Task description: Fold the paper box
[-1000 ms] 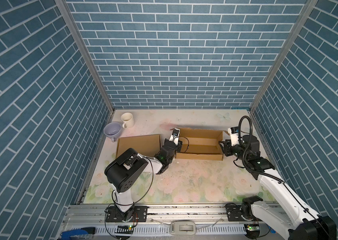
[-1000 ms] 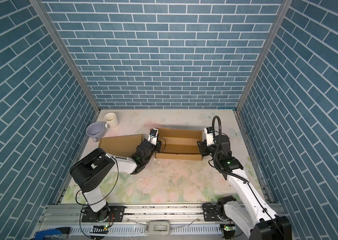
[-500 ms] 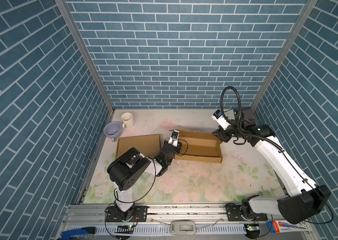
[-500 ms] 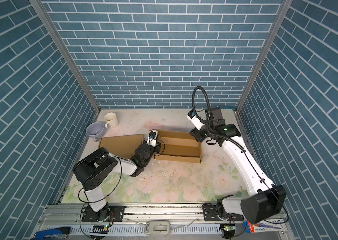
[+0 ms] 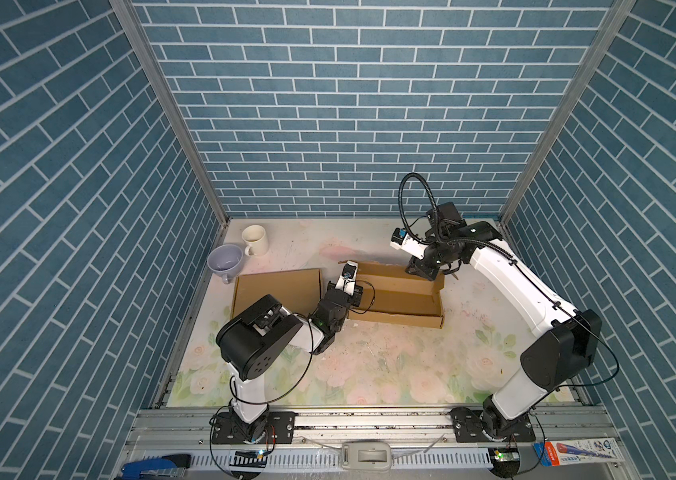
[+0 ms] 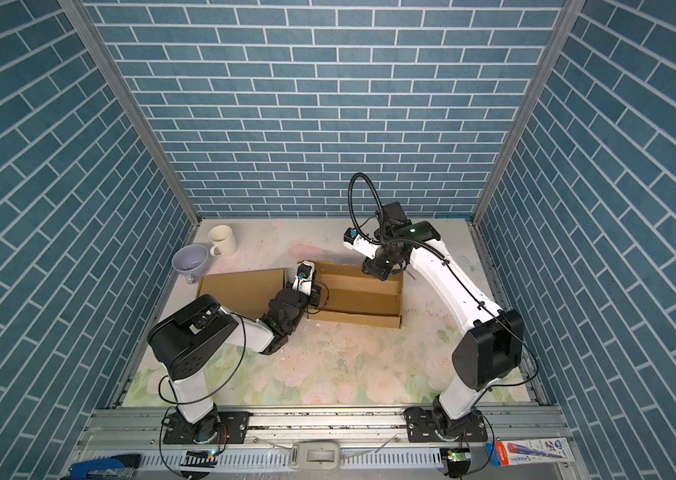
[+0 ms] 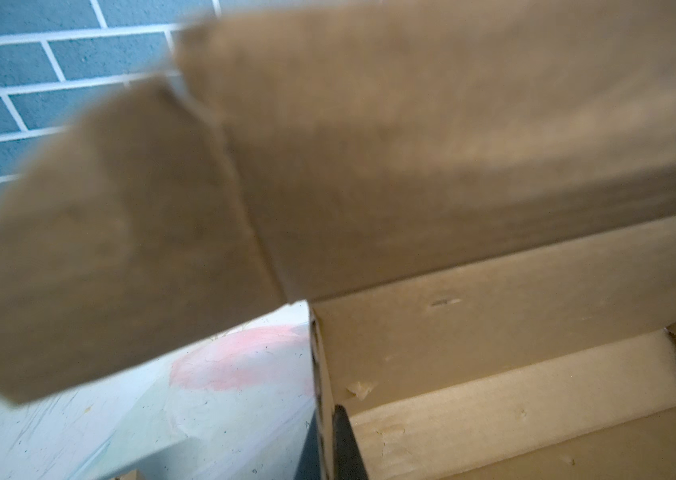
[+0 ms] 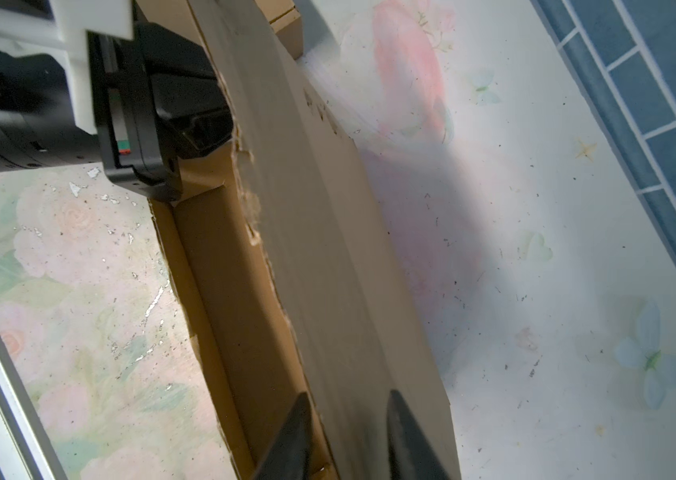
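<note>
- Item: paper box (image 5: pixel 396 299), brown card, an open tray on the table (image 5: pixel 369 365), lying between the two sets of jaws. Another card box (image 5: pixel 278 291) lies flat on the outer side of the left jaws.
- Left jaws: shut tight on the box's end wall (image 7: pixel 322 399), anchoring that end.
- Right jaws: narrow, one finger (image 8: pixel 292 436) on each side of the long back flap (image 8: pixel 328 249), at the corner farthest from the left jaws. They do not grip it yet.
- Step in hand, as judged: folding the back flap inward.
- Method: get a firm pinch first, then swing the flap about its crease rather than pulling it. Leave the left clamp on as your anchor.
- Caution: the flap's edge (image 8: pixel 247 183) looks ragged, so fold it slowly.
- Also present: mug (image 5: pixel 254 240) and cup (image 5: pixel 225 259), well apart from both jaws.
</note>
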Tool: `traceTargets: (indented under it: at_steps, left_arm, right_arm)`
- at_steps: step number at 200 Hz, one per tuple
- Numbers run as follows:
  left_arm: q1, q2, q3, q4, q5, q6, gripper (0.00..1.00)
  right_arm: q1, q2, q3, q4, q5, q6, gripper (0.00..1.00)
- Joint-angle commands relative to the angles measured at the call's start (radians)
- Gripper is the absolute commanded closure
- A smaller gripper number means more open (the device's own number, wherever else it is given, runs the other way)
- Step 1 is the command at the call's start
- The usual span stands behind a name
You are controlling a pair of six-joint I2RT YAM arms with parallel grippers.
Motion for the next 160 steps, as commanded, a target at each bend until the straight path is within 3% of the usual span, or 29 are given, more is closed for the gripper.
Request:
traceTargets:
  at_steps: [1,43,62,104,133,160]
  left_arm:
    - [-0.003,0.044,-0.037,-0.143,0.000,0.020,1.00]
    - [-0.003,0.022,-0.052,-0.143,-0.002,0.019,1.00]
    - [-0.003,0.001,-0.070,-0.141,-0.003,0.012,0.97]
    - [-0.011,-0.093,-0.110,-0.153,-0.024,0.011,0.77]
    - [-0.032,-0.231,-0.150,-0.200,-0.055,0.012,0.67]
    - [-0.074,-0.389,-0.212,-0.265,-0.111,0.032,0.65]
  right_arm:
    - [0.004,0.016,0.045,-0.079,-0.059,-0.052,0.81]
    - [0.004,0.024,0.008,-0.097,-0.088,-0.057,1.00]
    - [0.004,0.019,-0.026,-0.089,-0.116,-0.055,1.00]
    - [0.004,-0.007,-0.115,-0.033,-0.127,-0.027,1.00]
    - [0.004,-0.027,-0.170,0.011,-0.142,-0.007,1.00]
    - [0.004,-0.034,-0.215,0.037,-0.134,0.000,1.00]
